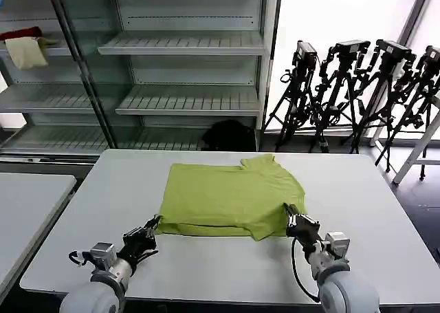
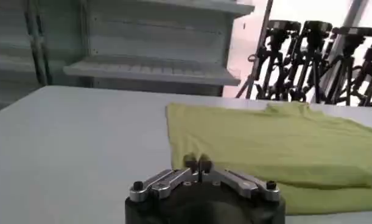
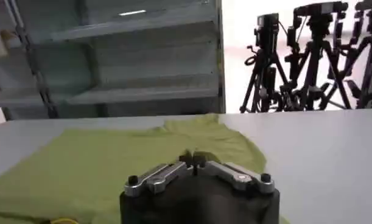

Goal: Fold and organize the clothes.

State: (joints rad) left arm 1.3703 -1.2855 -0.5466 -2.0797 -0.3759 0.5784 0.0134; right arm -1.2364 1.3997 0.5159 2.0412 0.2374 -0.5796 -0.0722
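Broad pale grey table (image 1: 385, 217), smooth and matte, carrying a lime-green shirt (image 1: 230, 196) at its middle, already folded into a rough rectangle with a sleeve sticking out at the far edge. Thin, soft cotton, lying in doubled layers with a rounded fold along the near edge. Left tool (image 1: 148, 232) low at the near left corner of the shirt, fingers pressed together, apparently on the cloth rather than just beside it. Right tool (image 1: 294, 220) at the near right corner, fingers likewise together, seemingly touching the hem; a true pinch cannot be confirmed. For the next fold, probably best to take both near corners evenly, lift low, carry across together, and lay down flat to avoid skew and creasing.
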